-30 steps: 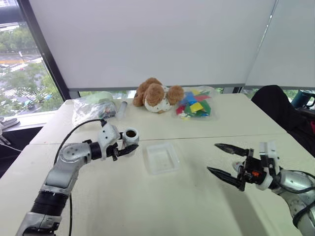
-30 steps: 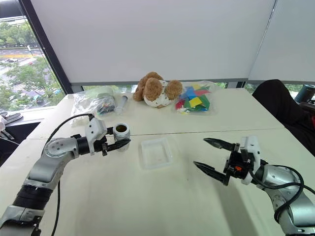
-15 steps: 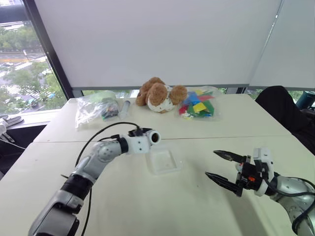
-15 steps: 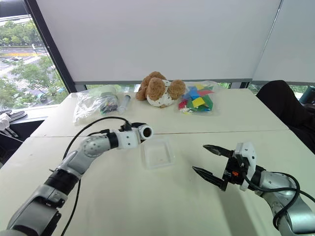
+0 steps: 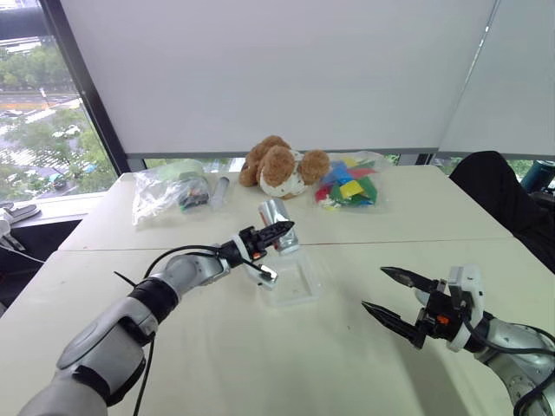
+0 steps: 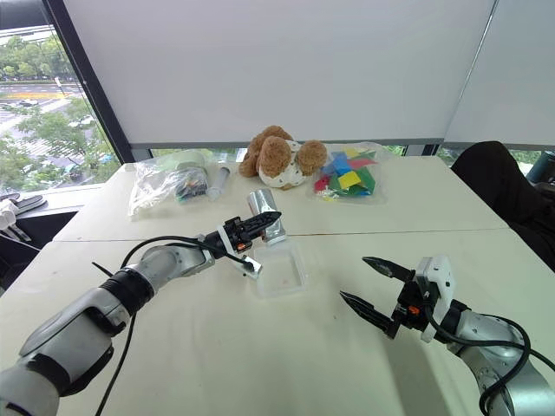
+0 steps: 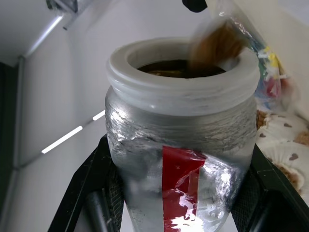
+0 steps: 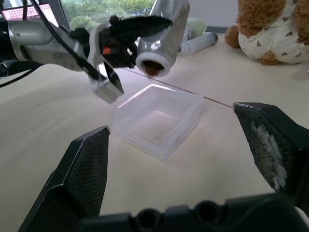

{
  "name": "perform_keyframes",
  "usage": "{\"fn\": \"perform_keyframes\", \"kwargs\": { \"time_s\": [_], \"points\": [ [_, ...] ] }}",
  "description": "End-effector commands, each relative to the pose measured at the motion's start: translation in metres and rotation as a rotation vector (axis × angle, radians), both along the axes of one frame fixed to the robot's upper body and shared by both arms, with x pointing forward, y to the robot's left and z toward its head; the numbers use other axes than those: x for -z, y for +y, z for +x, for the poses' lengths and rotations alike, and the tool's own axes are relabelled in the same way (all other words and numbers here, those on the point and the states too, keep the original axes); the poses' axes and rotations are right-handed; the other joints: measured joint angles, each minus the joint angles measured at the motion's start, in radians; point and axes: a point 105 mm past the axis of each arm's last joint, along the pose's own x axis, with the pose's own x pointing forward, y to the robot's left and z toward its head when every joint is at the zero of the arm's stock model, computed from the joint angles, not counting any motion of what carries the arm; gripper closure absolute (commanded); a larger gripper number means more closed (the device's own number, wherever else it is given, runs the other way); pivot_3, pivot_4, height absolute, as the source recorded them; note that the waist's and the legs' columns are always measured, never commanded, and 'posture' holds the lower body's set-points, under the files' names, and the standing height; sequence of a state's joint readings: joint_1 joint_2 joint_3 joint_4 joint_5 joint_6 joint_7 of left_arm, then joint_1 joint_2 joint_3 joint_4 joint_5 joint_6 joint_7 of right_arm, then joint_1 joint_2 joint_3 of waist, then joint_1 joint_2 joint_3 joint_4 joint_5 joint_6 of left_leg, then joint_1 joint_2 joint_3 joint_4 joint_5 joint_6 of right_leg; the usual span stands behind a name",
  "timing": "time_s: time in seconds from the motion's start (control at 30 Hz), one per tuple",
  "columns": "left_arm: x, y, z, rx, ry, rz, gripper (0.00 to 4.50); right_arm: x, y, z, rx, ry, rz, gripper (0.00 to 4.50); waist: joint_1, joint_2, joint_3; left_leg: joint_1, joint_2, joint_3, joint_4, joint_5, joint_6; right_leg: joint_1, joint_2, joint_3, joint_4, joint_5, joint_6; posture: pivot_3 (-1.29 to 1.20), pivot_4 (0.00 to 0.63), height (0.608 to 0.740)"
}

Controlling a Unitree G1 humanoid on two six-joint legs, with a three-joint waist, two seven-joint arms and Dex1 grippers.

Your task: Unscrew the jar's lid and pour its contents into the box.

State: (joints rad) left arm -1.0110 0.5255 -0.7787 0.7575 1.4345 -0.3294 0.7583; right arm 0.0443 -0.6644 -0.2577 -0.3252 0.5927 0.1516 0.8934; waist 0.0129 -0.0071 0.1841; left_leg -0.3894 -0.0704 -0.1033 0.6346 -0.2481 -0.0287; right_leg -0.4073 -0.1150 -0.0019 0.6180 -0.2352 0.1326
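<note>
The jar (image 5: 276, 214), silvery with a red stripe (image 7: 181, 179), hangs tipped over above the far left edge of the box (image 5: 292, 283), a clear shallow tray on the table. My left gripper (image 5: 279, 230) is shut on the jar's body, a black finger (image 7: 89, 191) on each side. The jar's mouth (image 8: 152, 63) is uncapped and slants down toward the box, with the brown contents (image 8: 151, 69) sitting at its opening. The lid is out of view. My right gripper (image 5: 392, 294) hovers open to the right of the box, nothing between its fingers (image 8: 88, 168).
At the table's back stand a teddy bear (image 5: 279, 166), a bag of coloured blocks (image 5: 347, 184), a clear bag (image 5: 166, 192) and a clear tube (image 5: 217, 191). A dark chair (image 5: 492, 186) is at the right. A seam (image 5: 390, 243) crosses the table.
My left arm swung right and rolled its wrist, taking the jar from upright beside the box to tipped, mouth down, over it. The right gripper stayed put and open.
</note>
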Motion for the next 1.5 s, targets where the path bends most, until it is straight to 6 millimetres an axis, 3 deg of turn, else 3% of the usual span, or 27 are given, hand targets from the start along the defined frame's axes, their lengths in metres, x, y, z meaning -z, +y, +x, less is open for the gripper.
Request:
{"fn": "perform_keyframes", "kwargs": {
  "time_s": [0.03, 0.17, 0.37, 0.47, 0.6, 0.73, 0.9, 1.0, 1.07, 1.17, 1.33, 1.5],
  "points": [
    [-0.009, -0.006, 0.001, 0.038, -0.147, 0.026, 2.40, -0.015, 0.009, -0.003, -0.021, -0.058, 0.017, 0.04, 0.001, -0.001, 0.001, 0.000, 0.000, 0.000, 0.000, 0.000, 0.000, 0.000, 0.000, 0.000, 0.000, 0.000, 0.000, 0.00, 0.150, 0.740],
    [-0.009, -0.008, -0.005, 0.088, -0.308, 0.050, 2.40, -0.016, 0.011, -0.003, -0.022, -0.060, 0.024, 0.04, 0.001, -0.002, 0.001, -0.001, -0.002, -0.001, 0.002, 0.000, 0.000, 0.000, -0.002, -0.001, 0.002, -0.002, 0.003, 0.00, 0.150, 0.740],
    [-0.013, -0.002, -0.006, 0.101, -0.314, 0.018, 2.40, -0.015, 0.012, -0.003, -0.021, -0.057, 0.025, 0.04, 0.000, -0.003, 0.002, -0.001, -0.002, -0.001, 0.003, 0.000, 0.000, 0.000, -0.002, -0.001, 0.003, -0.002, 0.003, 0.00, 0.150, 0.740],
    [-0.023, 0.000, -0.006, 0.099, -0.221, -0.095, 2.40, -0.013, 0.012, -0.003, -0.022, -0.053, 0.028, 0.04, 0.000, -0.004, 0.002, -0.001, -0.002, -0.001, 0.003, 0.000, 0.000, 0.000, -0.003, -0.001, 0.003, -0.001, 0.003, 0.00, 0.150, 0.740],
    [-0.038, 0.017, -0.013, 0.160, 0.243, -0.415, 2.40, -0.013, 0.011, -0.003, -0.028, -0.053, 0.060, 0.04, -0.006, -0.004, 0.002, -0.001, -0.001, -0.003, 0.002, 0.000, 0.000, -0.002, -0.003, 0.000, 0.003, 0.000, 0.001, 0.00, 0.150, 0.740],
    [-0.053, 0.052, -0.012, 0.119, 0.572, -0.685, 2.40, -0.019, 0.011, 0.000, -0.054, -0.080, 0.078, 0.04, -0.009, -0.004, 0.002, -0.001, -0.001, -0.003, 0.003, 0.000, 0.000, -0.004, -0.004, 0.001, 0.008, 0.000, 0.001, 0.00, 0.150, 0.740],
    [-0.035, 0.090, -0.023, 0.079, 1.075, -0.992, 2.40, -0.020, 0.018, -0.003, -0.128, -0.111, 0.112, 0.04, -0.010, -0.003, 0.002, -0.001, 0.000, -0.004, 0.006, 0.000, 0.000, -0.003, -0.005, 0.001, 0.010, 0.000, 0.000, 0.00, 0.150, 0.740],
    [-0.009, 0.118, -0.034, 0.015, 1.401, -1.229, 2.40, -0.023, 0.026, -0.005, -0.198, -0.151, 0.148, 0.04, -0.016, -0.003, 0.002, -0.001, 0.000, -0.005, 0.007, -0.001, 0.001, -0.003, -0.005, 0.001, 0.011, 0.000, 0.000, 0.00, 0.150, 0.740],
    [0.002, 0.141, -0.044, 0.020, 1.518, -1.399, 2.40, -0.028, 0.034, -0.005, -0.237, -0.184, 0.173, 0.04, -0.025, -0.003, 0.002, -0.001, 0.000, -0.006, 0.009, -0.001, 0.001, -0.002, -0.004, 0.001, 0.012, 0.000, 0.000, 0.00, 0.150, 0.740],
    [0.018, 0.182, -0.058, -0.007, 1.548, -1.626, 2.40, -0.029, 0.046, -0.006, -0.303, -0.216, 0.173, 0.04, -0.029, -0.002, 0.002, 0.000, 0.001, -0.007, 0.009, -0.001, 0.001, -0.002, -0.004, 0.001, 0.013, 0.000, 0.000, 0.00, 0.150, 0.740],
    [0.023, 0.253, -0.081, -0.064, 1.270, -1.887, 2.40, -0.023, 0.053, -0.003, -0.346, -0.209, 0.160, 0.04, -0.020, -0.003, 0.001, 0.000, 0.001, -0.007, 0.010, -0.001, 0.001, -0.001, -0.004, 0.001, 0.012, 0.000, 0.000, 0.00, 0.150, 0.740],
    [0.042, 0.286, -0.093, -0.181, 1.117, -1.979, 2.40, -0.012, 0.050, -0.001, -0.350, -0.158, 0.148, 0.04, -0.001, -0.003, 0.001, 0.000, 0.000, -0.007, 0.011, -0.001, 0.001, 0.001, -0.004, 0.001, 0.011, 0.000, 0.000, 0.00, 0.150, 0.740]
  ]
}}
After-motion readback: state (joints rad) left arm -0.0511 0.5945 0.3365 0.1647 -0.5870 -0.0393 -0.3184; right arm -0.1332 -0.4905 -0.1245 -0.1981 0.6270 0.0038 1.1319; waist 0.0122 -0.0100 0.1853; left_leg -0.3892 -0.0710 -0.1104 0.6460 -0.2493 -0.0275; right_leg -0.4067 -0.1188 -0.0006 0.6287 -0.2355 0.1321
